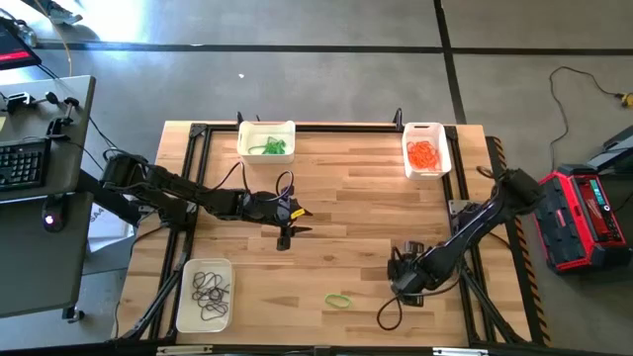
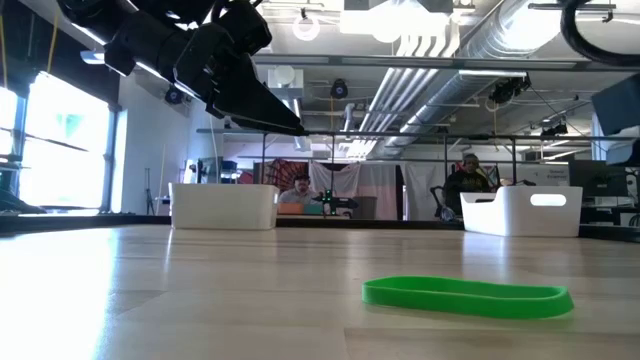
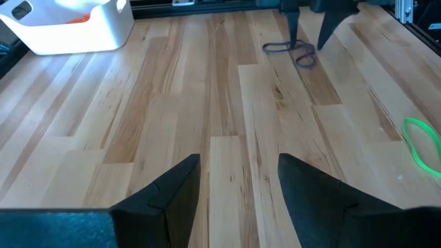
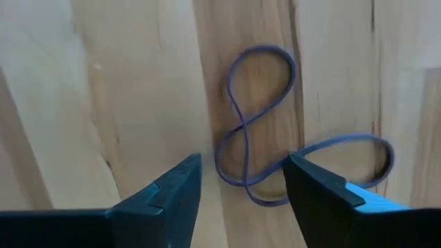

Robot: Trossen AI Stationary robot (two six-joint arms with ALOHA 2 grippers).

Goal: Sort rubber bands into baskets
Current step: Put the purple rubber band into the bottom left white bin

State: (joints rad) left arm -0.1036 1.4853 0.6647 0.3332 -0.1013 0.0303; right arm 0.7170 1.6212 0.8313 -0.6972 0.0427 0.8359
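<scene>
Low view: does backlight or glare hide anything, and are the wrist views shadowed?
Low view: the bright window backlights the arm overhead into a silhouette; the green rubber band stays well lit. Right wrist view: even light, no glare on the dark rubber band.

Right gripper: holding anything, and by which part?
Nothing held. The right gripper is open, fingers on either side of a thin dark rubber band lying twisted on the wooden table, not closed on it.

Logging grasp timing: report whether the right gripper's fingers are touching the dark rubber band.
Cannot tell. The right wrist view shows the right gripper open, fingers straddling the dark rubber band; height above it is unclear.
</scene>
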